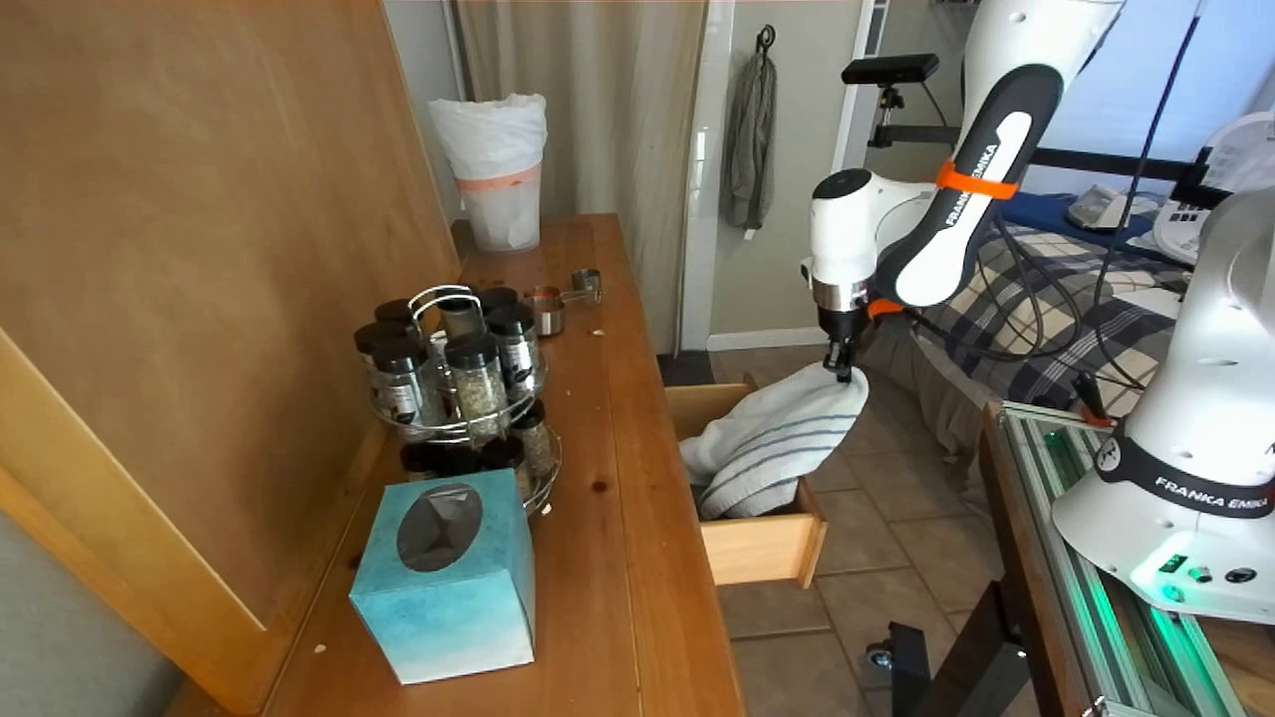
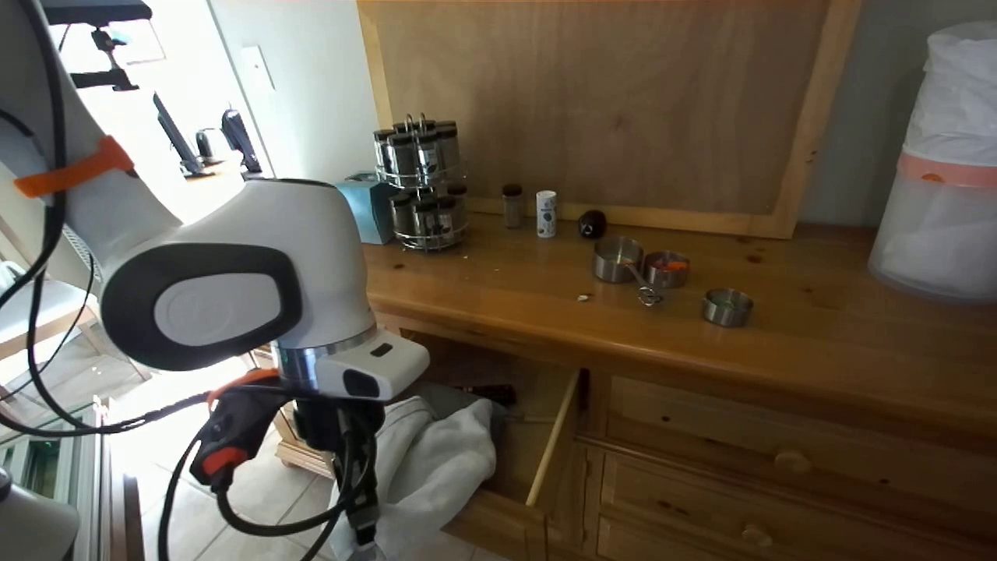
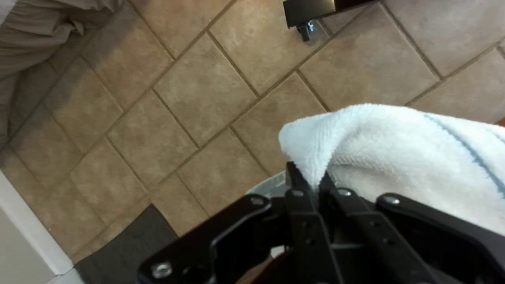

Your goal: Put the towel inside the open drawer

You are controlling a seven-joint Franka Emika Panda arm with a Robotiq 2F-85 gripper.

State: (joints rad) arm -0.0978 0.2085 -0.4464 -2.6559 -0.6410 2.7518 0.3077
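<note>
The towel is white with blue-grey stripes and shows in both exterior views (image 1: 782,433) (image 2: 448,460) and in the wrist view (image 3: 406,146). Part of it lies in the open wooden drawer (image 1: 759,550), which also shows in an exterior view (image 2: 554,440). The rest rises over the drawer's outer edge to my gripper (image 1: 843,372). My gripper is shut on a corner of the towel, outside the drawer's front and above the floor. In the wrist view the cloth is pinched between the fingertips (image 3: 309,179). The towel hides much of the drawer's inside.
The dresser top (image 1: 637,558) juts above the drawer. It holds a spice rack (image 1: 463,368), a blue tissue box (image 1: 448,588), metal measuring cups (image 2: 618,259) and a bin with a white liner (image 1: 498,189). A dark object (image 2: 494,393) lies inside the drawer. A bed (image 1: 1056,289) stands behind the arm.
</note>
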